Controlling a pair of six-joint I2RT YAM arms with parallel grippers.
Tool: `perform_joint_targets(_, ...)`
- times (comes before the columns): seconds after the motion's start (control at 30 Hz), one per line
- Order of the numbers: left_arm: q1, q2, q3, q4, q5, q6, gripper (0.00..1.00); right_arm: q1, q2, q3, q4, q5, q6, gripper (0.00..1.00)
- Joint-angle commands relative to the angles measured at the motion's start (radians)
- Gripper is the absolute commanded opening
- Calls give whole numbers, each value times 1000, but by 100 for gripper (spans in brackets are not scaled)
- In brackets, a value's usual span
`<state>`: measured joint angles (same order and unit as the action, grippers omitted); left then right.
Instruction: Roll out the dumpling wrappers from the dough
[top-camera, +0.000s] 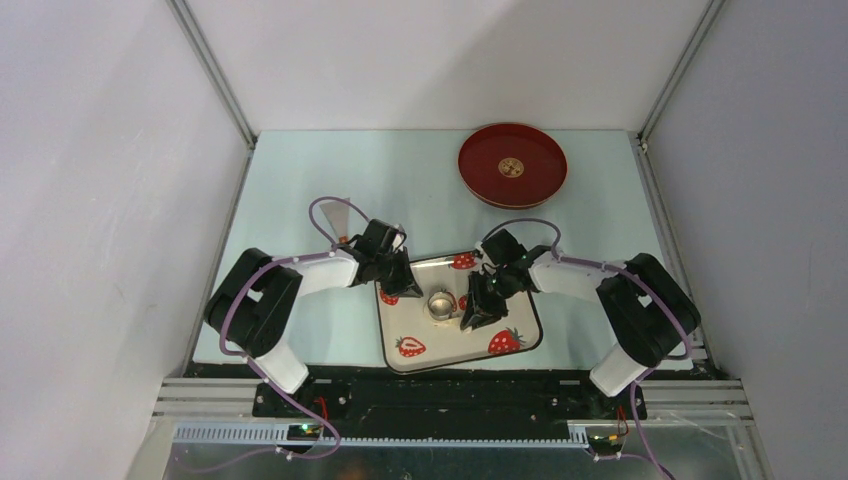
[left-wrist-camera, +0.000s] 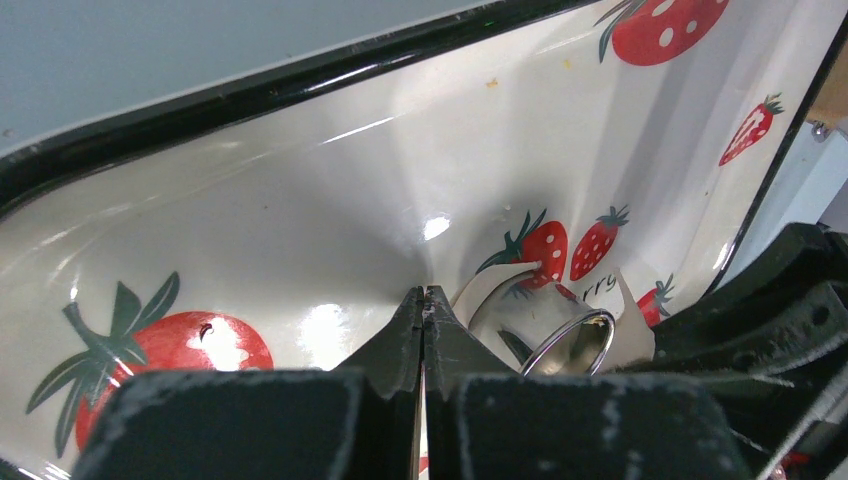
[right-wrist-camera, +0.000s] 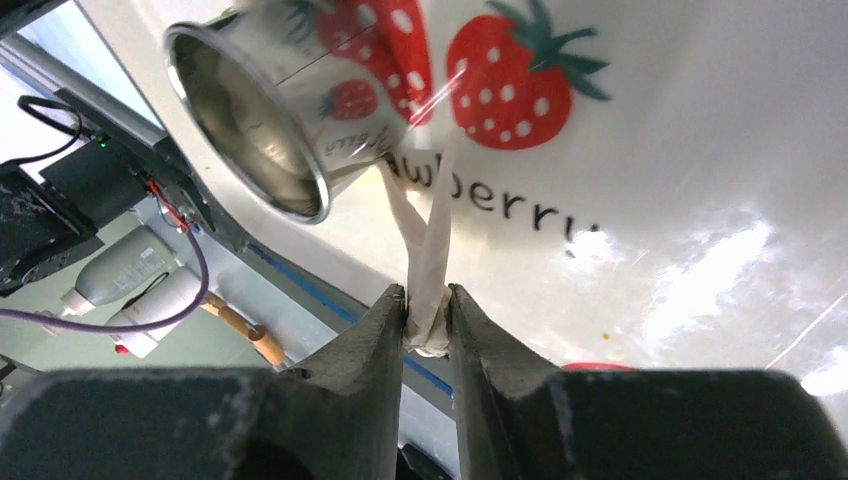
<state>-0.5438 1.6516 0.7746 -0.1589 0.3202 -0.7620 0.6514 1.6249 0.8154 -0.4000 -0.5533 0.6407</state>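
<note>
Over plate | dough thin cream strip | R gripper pinches it

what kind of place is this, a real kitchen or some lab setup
Most likely a robot lab cell, not a kitchen: plain white walls with metal framing enclose a pale table, with just a few props: a strawberry plate, a steel ring cutter and a red tray.

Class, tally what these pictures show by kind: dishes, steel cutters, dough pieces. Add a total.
Dishes: 2, strawberry plate and red tray
Cutters: 1, steel ring cutter
Dough: 1, dough sheet
Total: 4
</note>
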Motion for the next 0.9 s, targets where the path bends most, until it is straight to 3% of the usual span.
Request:
perform_joint_targets(0.0, 3, 70, -47, -126, -152, 53, 0, 21, -64, 1, -8, 12, 35, 27)
perform_joint_targets(0.23, 3, 61, -45, -126, -150, 58, 0, 58, -85, 1, 5, 11, 64, 27)
perform_joint_targets(0.4, 2, 2, -42, -127, -153, 73, 6, 89, -104, 1, 23, 12, 95, 27)
perform_joint_targets(0.53, 3, -68, -19, -148, -159, 89, 19, 106, -125, 3, 31, 21, 112, 27)
perform_joint_targets(0.7, 3, -172, 33, -191, -170, 97, 42, 127, -138, 34, 11, 41, 121, 27)
perform_joint_targets(0.87, 6, -289, 68, -229, -198, 109, 54, 168, -125, 84, -6, 60, 125, 27)
